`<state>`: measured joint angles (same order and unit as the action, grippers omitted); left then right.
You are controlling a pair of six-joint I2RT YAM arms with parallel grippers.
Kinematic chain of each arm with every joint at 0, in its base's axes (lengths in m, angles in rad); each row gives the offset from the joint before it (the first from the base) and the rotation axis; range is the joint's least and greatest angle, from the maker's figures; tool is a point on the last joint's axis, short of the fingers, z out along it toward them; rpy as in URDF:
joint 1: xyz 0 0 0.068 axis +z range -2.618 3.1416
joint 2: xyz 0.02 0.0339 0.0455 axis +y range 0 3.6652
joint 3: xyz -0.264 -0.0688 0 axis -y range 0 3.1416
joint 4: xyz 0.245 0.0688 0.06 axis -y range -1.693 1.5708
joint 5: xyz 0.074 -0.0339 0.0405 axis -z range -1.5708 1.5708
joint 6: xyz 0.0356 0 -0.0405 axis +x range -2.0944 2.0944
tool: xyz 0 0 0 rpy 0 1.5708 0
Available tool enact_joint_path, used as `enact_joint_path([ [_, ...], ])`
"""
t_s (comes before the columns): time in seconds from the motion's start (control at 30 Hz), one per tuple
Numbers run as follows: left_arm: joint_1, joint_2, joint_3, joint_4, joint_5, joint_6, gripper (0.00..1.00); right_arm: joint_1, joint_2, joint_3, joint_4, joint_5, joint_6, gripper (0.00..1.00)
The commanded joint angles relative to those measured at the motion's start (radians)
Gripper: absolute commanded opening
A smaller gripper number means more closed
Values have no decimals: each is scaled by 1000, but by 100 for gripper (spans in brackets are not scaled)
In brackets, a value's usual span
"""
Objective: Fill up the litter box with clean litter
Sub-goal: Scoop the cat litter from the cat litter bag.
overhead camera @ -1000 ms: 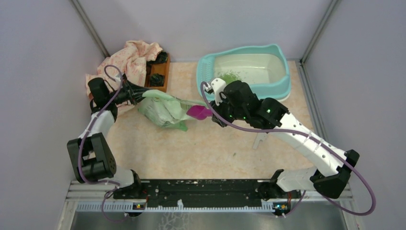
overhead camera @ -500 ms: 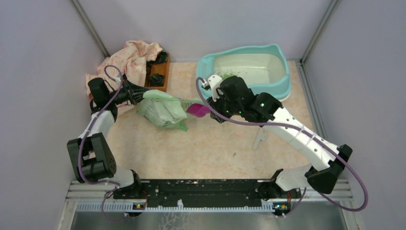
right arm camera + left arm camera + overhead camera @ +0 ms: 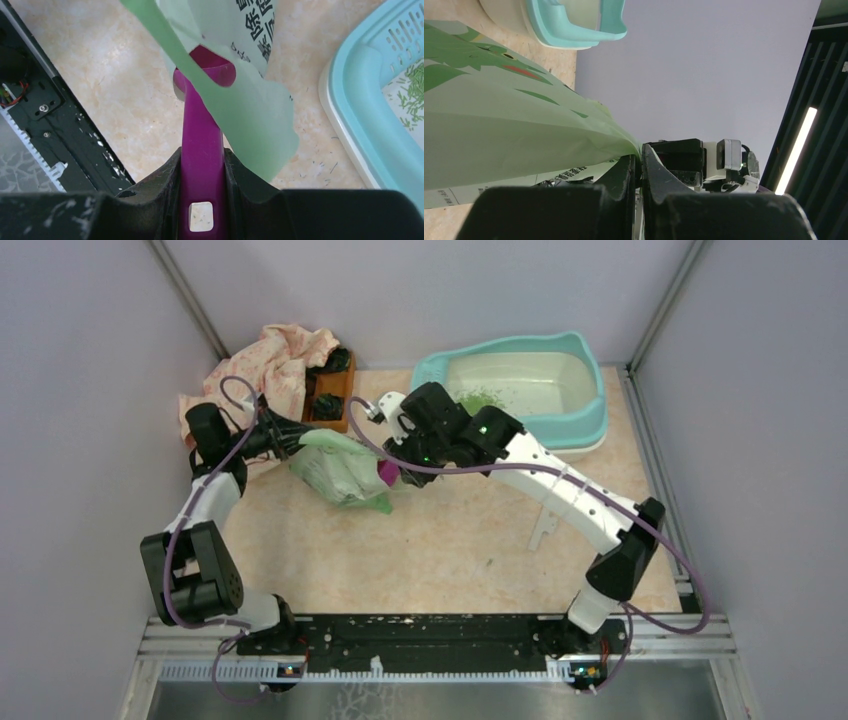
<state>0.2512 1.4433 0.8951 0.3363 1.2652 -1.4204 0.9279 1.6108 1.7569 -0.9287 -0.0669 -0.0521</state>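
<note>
The litter box (image 3: 592, 390) with its teal rim stands at the back right, and a small pile of clean litter (image 3: 482, 398) lies in its cream basin near the perforated end. My left gripper (image 3: 296, 440) is shut on the top edge of the pale green bag (image 3: 340, 472), pinching that edge (image 3: 640, 162). My right gripper (image 3: 398, 458) is shut on the handle of the purple scoop (image 3: 202, 165). The scoop's bowl (image 3: 386, 472) sits at the bag's mouth, partly hidden behind a flap of the bag (image 3: 240, 100). The litter box rim (image 3: 360, 85) lies to the right of the scoop.
A brown wooden tray (image 3: 332, 390) with black items and a pink cloth (image 3: 270, 365) sit at the back left. A small white bracket (image 3: 543, 528) lies on the floor right of centre. The black base rail (image 3: 430, 635) runs along the near edge. Grey walls close in both sides.
My right arm has swung left, away from the litter box, carrying the purple scoop to the bag's mouth. The left arm and the bag have stayed put.
</note>
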Motion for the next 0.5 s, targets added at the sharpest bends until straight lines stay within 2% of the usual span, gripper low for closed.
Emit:
enact_joint_path([
  [0.0, -45, -101, 4, 106, 48, -16, 9, 24, 93, 174, -115, 72, -21, 0],
  [0.2, -134, -134, -1, 106, 4, -23, 9, 47, 199, 331, -307, 210, 2, 0],
  [0.47, -238, -137, -30, 115, -42, -17, 9, 49, 253, 355, -325, 213, 18, 0],
])
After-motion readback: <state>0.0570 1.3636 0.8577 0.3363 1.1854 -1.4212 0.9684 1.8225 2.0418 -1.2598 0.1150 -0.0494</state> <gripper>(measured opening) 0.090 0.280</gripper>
